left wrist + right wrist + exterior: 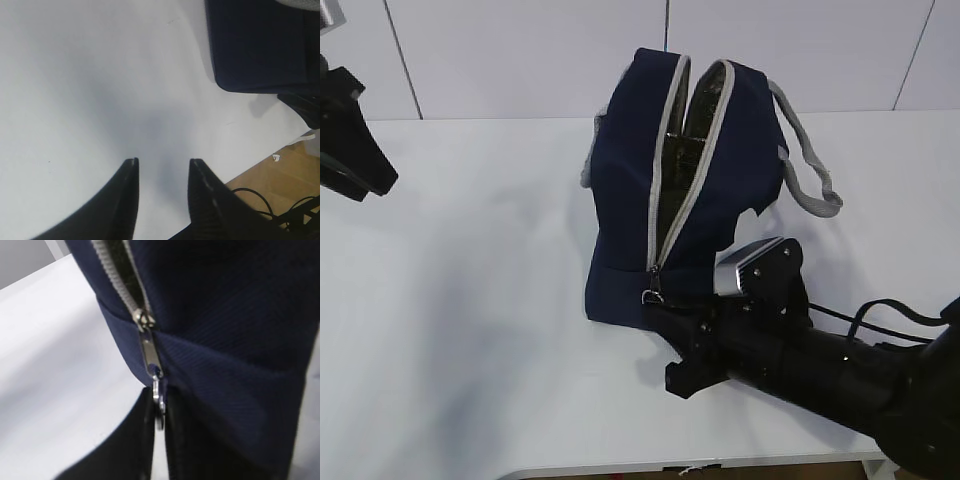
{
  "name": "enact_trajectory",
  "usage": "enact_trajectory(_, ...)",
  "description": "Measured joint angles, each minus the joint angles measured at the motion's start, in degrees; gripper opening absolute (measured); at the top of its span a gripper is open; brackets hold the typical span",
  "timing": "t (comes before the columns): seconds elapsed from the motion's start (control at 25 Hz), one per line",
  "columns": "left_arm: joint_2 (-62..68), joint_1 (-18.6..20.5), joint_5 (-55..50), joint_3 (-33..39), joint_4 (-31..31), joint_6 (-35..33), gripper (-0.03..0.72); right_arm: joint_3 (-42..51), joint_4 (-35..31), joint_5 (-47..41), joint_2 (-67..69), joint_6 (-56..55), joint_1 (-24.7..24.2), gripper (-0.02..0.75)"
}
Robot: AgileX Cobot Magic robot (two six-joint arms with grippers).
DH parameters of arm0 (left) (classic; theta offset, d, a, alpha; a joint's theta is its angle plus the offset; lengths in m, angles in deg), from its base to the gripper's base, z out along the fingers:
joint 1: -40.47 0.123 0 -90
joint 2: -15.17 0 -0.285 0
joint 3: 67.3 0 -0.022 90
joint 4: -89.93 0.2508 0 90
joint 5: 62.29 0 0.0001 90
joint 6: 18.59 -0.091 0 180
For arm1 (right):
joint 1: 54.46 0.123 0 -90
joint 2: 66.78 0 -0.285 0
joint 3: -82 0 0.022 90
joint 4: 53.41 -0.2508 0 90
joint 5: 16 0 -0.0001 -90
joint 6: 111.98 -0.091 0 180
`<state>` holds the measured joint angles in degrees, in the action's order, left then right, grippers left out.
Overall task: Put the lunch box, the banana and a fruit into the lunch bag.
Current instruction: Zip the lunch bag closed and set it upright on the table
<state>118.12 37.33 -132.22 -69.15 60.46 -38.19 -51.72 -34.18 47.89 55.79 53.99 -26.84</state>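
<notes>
boxy navy fabric lunch bag point(620, 200)

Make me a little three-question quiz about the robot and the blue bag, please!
1. True or false: the lunch bag is zipped fully shut.
2. What does the right gripper have between its fingers? A) a grey handle B) the ring zipper pull C) nothing
3. What is under the left gripper?

Key:
1. False. The zipper gapes along the top and front, and the dark inside shows.
2. B. The fingers sit on either side of the metal ring at the bag's lower edge.
3. Only bare white table; its fingers stand apart with nothing between them.
</notes>
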Motion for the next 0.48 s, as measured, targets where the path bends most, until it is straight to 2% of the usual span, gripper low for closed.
enact_trajectory(0.12,0.0,0.0,0.0,0.0,0.0,0.0,0.239,0.0,0.4,0.0,0.0,-0.2,0.0,0.018)
enact_trajectory(0.48,0.0,0.0,0.0,0.0,-3.0,0.0,0.239,2.3,1.7,0.8,-0.1,-5.8,0.0,0.018)
